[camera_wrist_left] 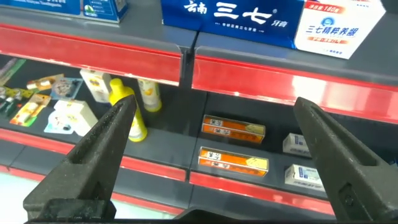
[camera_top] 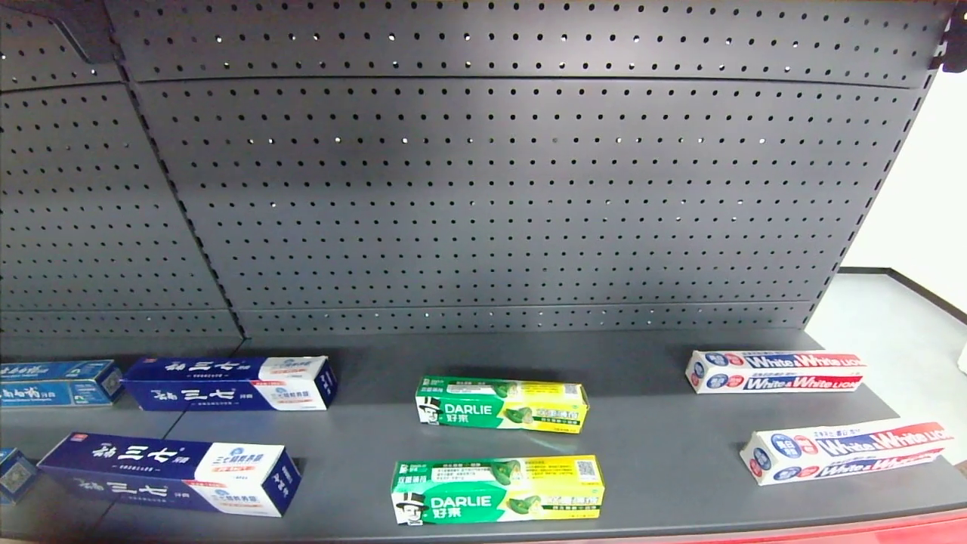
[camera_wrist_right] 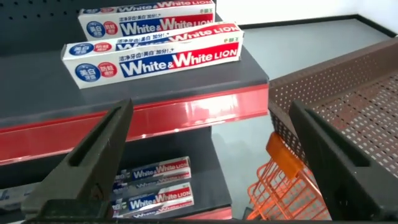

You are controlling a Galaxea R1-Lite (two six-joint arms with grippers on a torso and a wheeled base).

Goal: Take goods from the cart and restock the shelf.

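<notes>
Pairs of toothpaste boxes lie on the grey shelf (camera_top: 650,446): two dark blue and white boxes (camera_top: 172,476) at the left, two green and yellow boxes (camera_top: 497,499) in the middle, two white and red boxes (camera_top: 846,451) at the right. My left gripper (camera_wrist_left: 214,102) hangs open and empty in front of the shelf's red edge, below a blue box (camera_wrist_left: 267,22). Just as open and empty, my right gripper (camera_wrist_right: 211,106) sits before the white and red boxes (camera_wrist_right: 152,59). Beside it stands the cart (camera_wrist_right: 348,106), a brown perforated basket on an orange wire frame.
A perforated grey back panel (camera_top: 491,196) rises behind the shelf. Lower shelves hold orange boxes (camera_wrist_left: 233,160), yellow bottles (camera_wrist_left: 127,112) and more white and red boxes (camera_wrist_right: 152,186). A light blue box (camera_top: 57,383) lies at the shelf's far left. Grey floor (camera_top: 899,332) shows at the right.
</notes>
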